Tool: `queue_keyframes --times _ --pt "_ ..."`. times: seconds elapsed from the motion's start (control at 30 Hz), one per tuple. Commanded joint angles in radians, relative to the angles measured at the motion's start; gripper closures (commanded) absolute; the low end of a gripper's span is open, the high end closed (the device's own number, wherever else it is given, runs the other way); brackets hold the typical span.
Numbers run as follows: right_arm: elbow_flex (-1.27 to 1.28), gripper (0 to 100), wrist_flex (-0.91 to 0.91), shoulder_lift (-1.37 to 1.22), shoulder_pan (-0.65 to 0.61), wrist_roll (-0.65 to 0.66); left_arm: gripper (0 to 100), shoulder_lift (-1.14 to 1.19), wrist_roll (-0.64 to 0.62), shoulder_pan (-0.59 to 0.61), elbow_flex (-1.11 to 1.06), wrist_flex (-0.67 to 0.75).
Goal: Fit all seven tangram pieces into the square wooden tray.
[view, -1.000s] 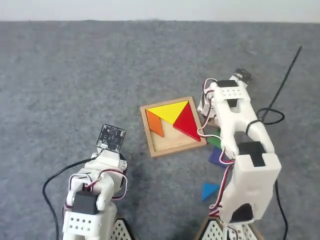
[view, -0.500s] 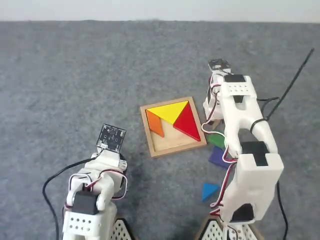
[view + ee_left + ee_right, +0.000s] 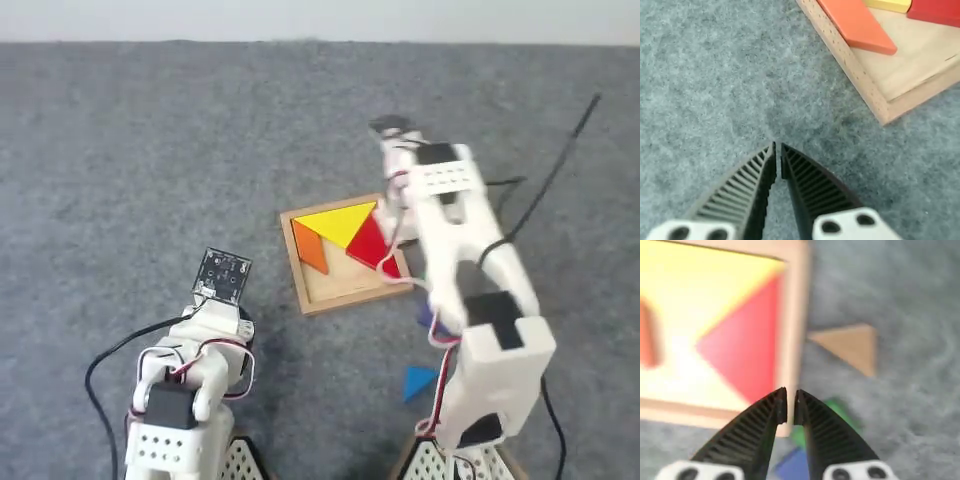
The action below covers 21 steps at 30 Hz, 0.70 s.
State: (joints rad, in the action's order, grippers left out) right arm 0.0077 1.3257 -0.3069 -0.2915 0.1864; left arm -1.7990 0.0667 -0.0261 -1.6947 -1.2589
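The right gripper hangs over the outer rim of the square wooden tray, its fingers drawn almost together and holding nothing. Three pieces already lie inside: a yellow triangle, a red triangle and an orange parallelogram.

The other four rest on the grey worktop, all on the side of the tray where the right arm stands. In the right wrist view, a green piece sits directly below the fingertips, just outside the rim. A tan triangle lies farther ahead of the tips, close beside the rim but not touching it. A dark blue piece lies back under the fingers, toward the arm's base. A lighter blue triangle sits nearer that base, well apart from the tray.

The left gripper, fingers likewise nearly closed and empty, hovers over bare worktop off the tray's opposite corner. The right arm is therefore judged much the nearer to every loose piece, and its fingers would have to spread before dropping onto one.
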Motion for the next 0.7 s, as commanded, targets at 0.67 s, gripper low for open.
queue_keyframes --times 0.67 --pt "-0.091 71.7 -0.005 0.031 0.128 0.644 98 -0.018 0.005 0.003 0.010 -0.003"
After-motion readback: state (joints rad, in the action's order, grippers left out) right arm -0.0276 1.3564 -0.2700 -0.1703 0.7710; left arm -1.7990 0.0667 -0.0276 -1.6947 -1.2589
